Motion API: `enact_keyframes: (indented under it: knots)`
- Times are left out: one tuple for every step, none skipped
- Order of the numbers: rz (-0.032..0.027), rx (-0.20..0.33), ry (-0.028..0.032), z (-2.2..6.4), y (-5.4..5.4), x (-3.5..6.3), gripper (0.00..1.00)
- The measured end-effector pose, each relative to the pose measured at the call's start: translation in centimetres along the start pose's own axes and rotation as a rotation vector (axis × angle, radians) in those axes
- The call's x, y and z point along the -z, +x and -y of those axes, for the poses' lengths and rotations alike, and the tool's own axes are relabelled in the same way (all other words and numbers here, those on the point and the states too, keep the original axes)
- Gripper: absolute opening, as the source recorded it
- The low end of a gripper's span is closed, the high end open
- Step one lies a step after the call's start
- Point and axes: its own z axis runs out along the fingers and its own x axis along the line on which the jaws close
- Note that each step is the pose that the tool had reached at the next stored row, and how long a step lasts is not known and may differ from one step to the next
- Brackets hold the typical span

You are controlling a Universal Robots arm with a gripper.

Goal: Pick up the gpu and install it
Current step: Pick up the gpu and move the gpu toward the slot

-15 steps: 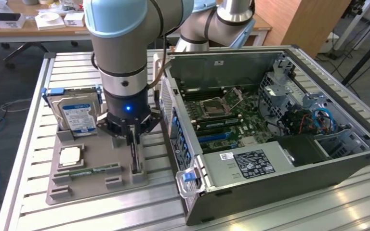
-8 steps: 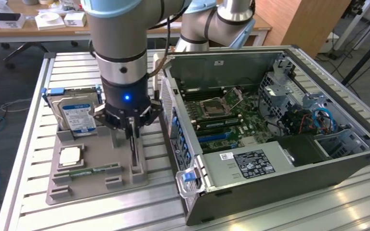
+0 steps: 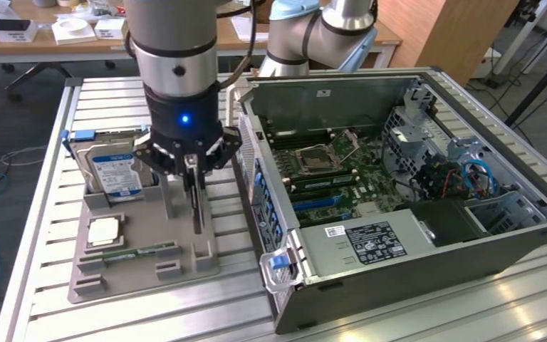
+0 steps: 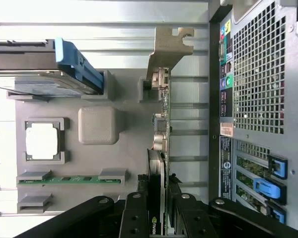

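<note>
Exterior view: end effector is directly above gpu, which is held on edge above tray on desk; case is at the exterior view's right. Wrist view: gpu long axis runs between fingers, which look clamped on both faces.

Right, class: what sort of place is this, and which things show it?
Probably a robotics lab set up for PC assembly: a robot arm over a grey tray of computer parts, an opened desktop case on a slatted metal bench, and cluttered desks behind.
</note>
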Motion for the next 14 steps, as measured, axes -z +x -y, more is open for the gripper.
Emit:
enact_keyframes:
  knots:
    - [0.0001,0.000,0.0000,-0.02,0.0,0.45,0.26]
    - [0.0001,0.000,0.0000,-0.04,0.0,0.90,0.26]
    - [0.0002,0.000,0.0000,-0.06,0.0,1.34,0.26]
    - [0.0001,0.000,0.0000,-0.08,0.0,1.80,0.26]
    - [0.0002,0.000,0.0000,-0.10,0.0,2.25,0.26]
    - [0.0003,0.000,0.0001,-0.12,0.0,2.73,0.26]
    - [0.0006,0.000,0.0000,-0.14,-0.1,3.17,0.26]
    - [0.0007,0.000,0.0000,-0.16,-0.1,3.62,0.26]
    - [0.0008,0.000,0.0000,-0.17,-0.1,4.07,0.26]
    - [0.0009,0.000,0.0001,-0.19,-0.1,4.52,0.26]
    - [0.0009,0.000,0.0000,-0.21,-0.1,4.97,0.26]
    - [0.0010,0.000,0.0000,-0.23,-0.1,5.42,0.26]
    - [0.0009,0.000,0.0000,-0.25,-0.1,5.91,0.26]
    - [0.0010,0.000,0.0000,-0.27,-0.1,6.36,0.26]
